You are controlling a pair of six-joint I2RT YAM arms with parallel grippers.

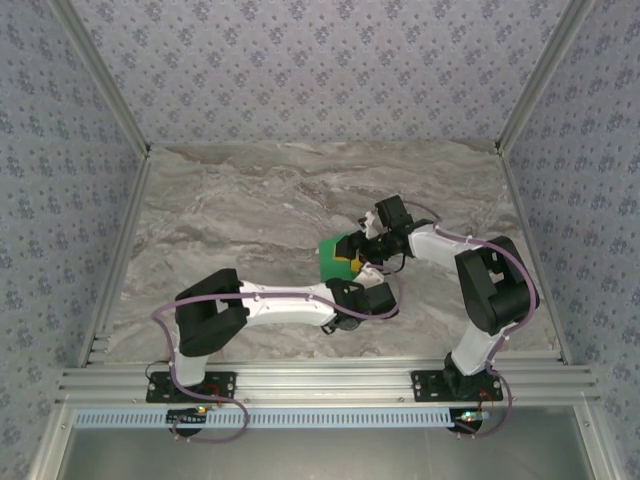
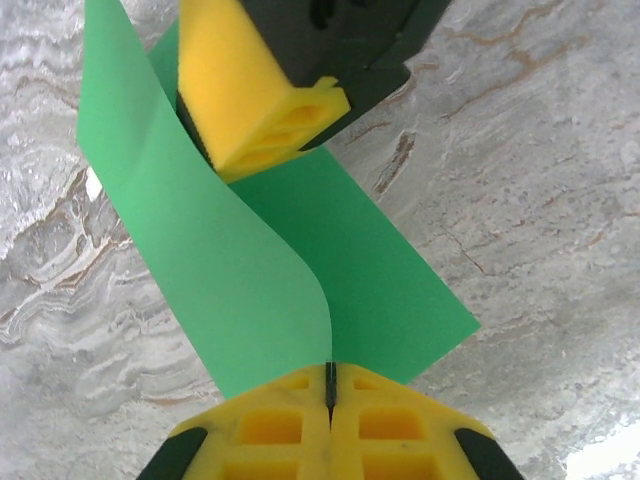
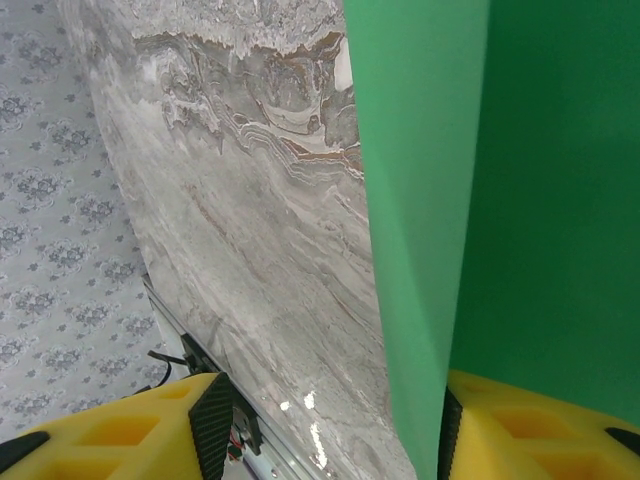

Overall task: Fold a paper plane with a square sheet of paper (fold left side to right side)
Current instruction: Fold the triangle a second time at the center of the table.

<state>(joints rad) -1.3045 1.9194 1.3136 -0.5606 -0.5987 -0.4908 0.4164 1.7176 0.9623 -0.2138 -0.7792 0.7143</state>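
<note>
**A:** Well, what do the surfaces look like, and above all the paper?

**B:** The square sheet of paper (image 2: 250,280) is plain bright green on both faces that show, smooth and with a soft shine. The table (image 2: 520,150) under it has a grey and brown marble pattern. The wall (image 3: 50,200) at the left of the right wrist view carries a small repeated flower print.

**A:** Where does the sheet lie?

**B:** In the top view it is a small green patch a little right of the centre of the frame, between the two grippers. In the left wrist view, one part lies flat on the table and runs from the upper left to the lower right. Another part is lifted and curls over it in a soft bend, not pressed into a crease.

**A:** How are the fingers of the left gripper (image 2: 330,385)?

**B:** They are at the bottom centre of the left wrist view, and the two yellow pads are closed together. The edge of the lifted part is pinched between them.

**A:** And the right gripper (image 3: 330,420)?

**B:** Its yellow fingers stand apart in the lower left and lower right corners of the right wrist view. The raised green paper passes between them, close to the finger on the right of that frame. In the left wrist view, one of these fingers (image 2: 250,100) comes down from the top of the frame onto the sheet. I cannot tell how firmly it presses.
</note>
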